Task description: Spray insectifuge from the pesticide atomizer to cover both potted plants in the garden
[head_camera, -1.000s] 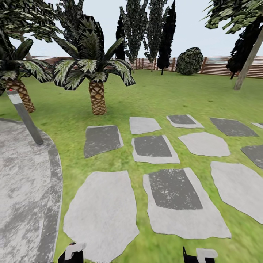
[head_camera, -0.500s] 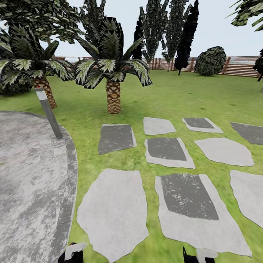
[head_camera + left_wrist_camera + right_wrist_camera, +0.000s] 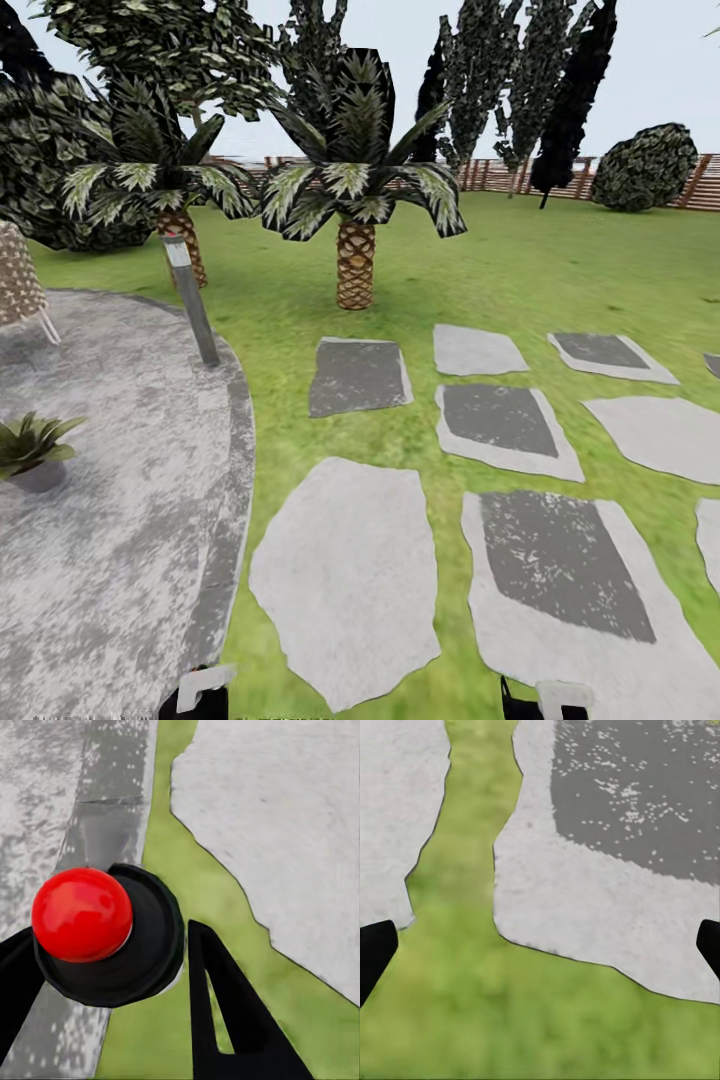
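**Turning left, holding the atomizer**

Swinging left, my view has slid the palms and stepping stones rightward, bringing one potted plant [image 3: 33, 452] onto the patio [image 3: 120, 520] at nine o'clock. My left pincer [image 3: 112, 1020] holds the atomizer and my right pincer [image 3: 540, 945] hangs released, empty. Atomizer already in hand: I judge I'm searching for the plants, so next comes more turning.
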### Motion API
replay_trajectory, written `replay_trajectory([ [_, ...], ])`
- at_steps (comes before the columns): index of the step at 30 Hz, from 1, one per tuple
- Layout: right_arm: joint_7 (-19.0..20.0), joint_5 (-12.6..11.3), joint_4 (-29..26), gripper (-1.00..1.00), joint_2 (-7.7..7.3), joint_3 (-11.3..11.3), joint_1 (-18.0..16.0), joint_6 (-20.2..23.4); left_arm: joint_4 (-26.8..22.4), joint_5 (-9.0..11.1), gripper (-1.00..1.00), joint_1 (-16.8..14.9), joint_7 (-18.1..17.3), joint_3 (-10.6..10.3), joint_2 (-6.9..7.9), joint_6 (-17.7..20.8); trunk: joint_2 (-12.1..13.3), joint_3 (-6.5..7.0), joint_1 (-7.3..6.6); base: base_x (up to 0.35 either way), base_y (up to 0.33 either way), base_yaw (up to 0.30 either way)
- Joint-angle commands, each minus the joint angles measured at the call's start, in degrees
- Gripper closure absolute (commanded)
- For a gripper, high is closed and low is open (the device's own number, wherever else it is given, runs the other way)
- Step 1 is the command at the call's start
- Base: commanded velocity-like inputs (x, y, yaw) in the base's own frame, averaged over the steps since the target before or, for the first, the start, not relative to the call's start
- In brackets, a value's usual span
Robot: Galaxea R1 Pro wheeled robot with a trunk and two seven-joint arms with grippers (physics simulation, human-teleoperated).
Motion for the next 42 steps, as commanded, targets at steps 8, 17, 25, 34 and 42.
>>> replay_trajectory([
  [8,-0.20,0.06,0.53,-1.00,-0.01,0.05,-0.04,-0.15,0.08,0.26,1.00,-0.05,0.06,-0.11,-0.07,-0.19,-0.02,-0.05,-0.01,0.000,0.285,0.143],
  [17,-0.29,2.72,2.11,-1.00,0.07,0.14,-0.01,-0.15,0.08,0.26,1.00,-0.05,0.06,-0.13,-0.08,-0.21,-0.02,-0.05,-0.01,0.000,0.305,0.004],
  [25,-0.29,2.76,2.12,-1.00,0.12,0.14,-0.01,-0.15,0.08,0.26,1.00,-0.05,0.06,-0.11,-0.08,-0.24,-0.02,-0.05,-0.01,0.000,0.306,0.104],
  [34,-0.29,2.76,2.12,-1.00,0.11,0.14,-0.01,-0.15,0.07,0.26,1.00,-0.05,0.06,-0.13,-0.08,-0.23,-0.02,-0.05,-0.01,0.000,0.306,0.268],
  [42,-0.29,2.76,2.12,-1.00,0.13,0.14,-0.02,-0.15,0.03,0.26,1.00,-0.05,0.06,-0.12,-0.08,-0.22,-0.02,-0.05,-0.01,0.000,0.306,0.276],
])
